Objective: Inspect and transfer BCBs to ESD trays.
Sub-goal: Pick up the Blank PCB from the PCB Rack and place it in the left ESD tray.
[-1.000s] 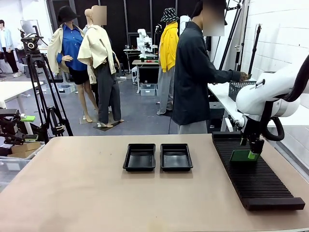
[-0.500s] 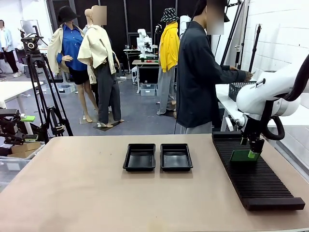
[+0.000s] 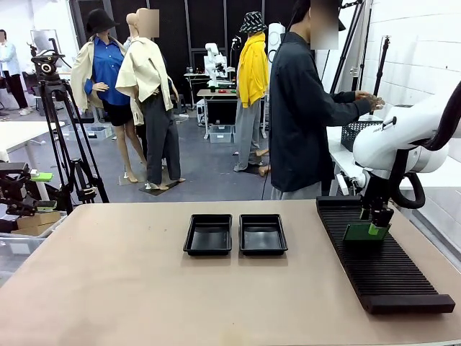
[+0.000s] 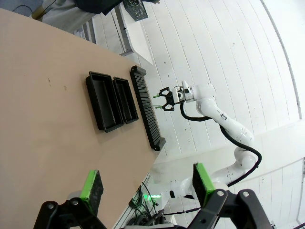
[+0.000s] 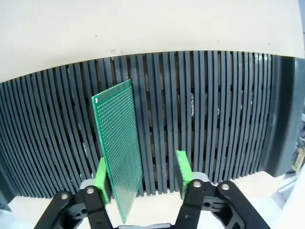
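The table [image 3: 130, 288] is a plain tan surface in a large room with a grey floor, white walls and a camera tripod [image 3: 61, 130] off to one side. A person [image 3: 302, 122] stands at the far side, turned away toward a white side bench, with a hand at a black mesh basket [image 3: 358, 134].

There are two ESD trays [image 3: 209, 235] [image 3: 263, 234], one long ribbed rack [image 5: 214, 119] and one BCB [image 5: 116, 143].

The right gripper [image 5: 143, 171] points down at the rack. Its green pads [image 5: 182, 167] are partly spread, one on each side of the BCB, which stands on edge in a rack slot. The board sits close against one pad, and a clear gap separates it from the other, so the fingers are not clamped on it.

The left gripper [image 4: 147, 182] is spread wide with nothing between its pads. The bare tabletop lies beyond its fingertips, and both trays sit side by side farther out, with the rack just past them.
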### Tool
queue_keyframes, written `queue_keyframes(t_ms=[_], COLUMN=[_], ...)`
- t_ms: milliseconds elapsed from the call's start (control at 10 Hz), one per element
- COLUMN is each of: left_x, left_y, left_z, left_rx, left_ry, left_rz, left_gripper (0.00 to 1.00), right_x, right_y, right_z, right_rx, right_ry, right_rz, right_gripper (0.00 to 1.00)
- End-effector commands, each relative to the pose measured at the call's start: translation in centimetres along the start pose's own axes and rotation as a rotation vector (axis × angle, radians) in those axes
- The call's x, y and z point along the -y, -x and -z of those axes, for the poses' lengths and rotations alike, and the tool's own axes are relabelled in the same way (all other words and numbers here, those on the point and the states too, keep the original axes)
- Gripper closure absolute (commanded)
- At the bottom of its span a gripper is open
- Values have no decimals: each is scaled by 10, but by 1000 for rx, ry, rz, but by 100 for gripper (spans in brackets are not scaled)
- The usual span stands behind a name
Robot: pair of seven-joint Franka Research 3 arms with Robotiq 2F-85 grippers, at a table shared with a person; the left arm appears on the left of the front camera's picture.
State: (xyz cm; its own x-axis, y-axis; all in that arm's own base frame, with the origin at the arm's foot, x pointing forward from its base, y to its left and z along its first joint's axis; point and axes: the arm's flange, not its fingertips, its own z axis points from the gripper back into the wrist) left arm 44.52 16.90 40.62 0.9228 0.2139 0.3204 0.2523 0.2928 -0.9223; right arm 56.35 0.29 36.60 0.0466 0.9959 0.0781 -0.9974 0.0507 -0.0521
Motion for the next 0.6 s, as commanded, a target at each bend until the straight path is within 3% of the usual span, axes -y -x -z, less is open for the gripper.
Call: queue_keyframes(t_ms=[0,400,500], left_x=[2,2,2], left_y=[-1,-1,-1], left_z=[-1,-1,-1], left_rx=[8,8,8], left_ry=[-7,-7,-7], left_rz=[-15,-15,-15], left_gripper=[0,0,0], right_x=[4,5,5], right_y=[-1,-2,-2], right_z=[-2,-2,-2], right_rx=[-14,-18,-16], right_ry=[-13,-12,-18], right_rz=[-11,-16,-20], right_gripper=[51,94,100])
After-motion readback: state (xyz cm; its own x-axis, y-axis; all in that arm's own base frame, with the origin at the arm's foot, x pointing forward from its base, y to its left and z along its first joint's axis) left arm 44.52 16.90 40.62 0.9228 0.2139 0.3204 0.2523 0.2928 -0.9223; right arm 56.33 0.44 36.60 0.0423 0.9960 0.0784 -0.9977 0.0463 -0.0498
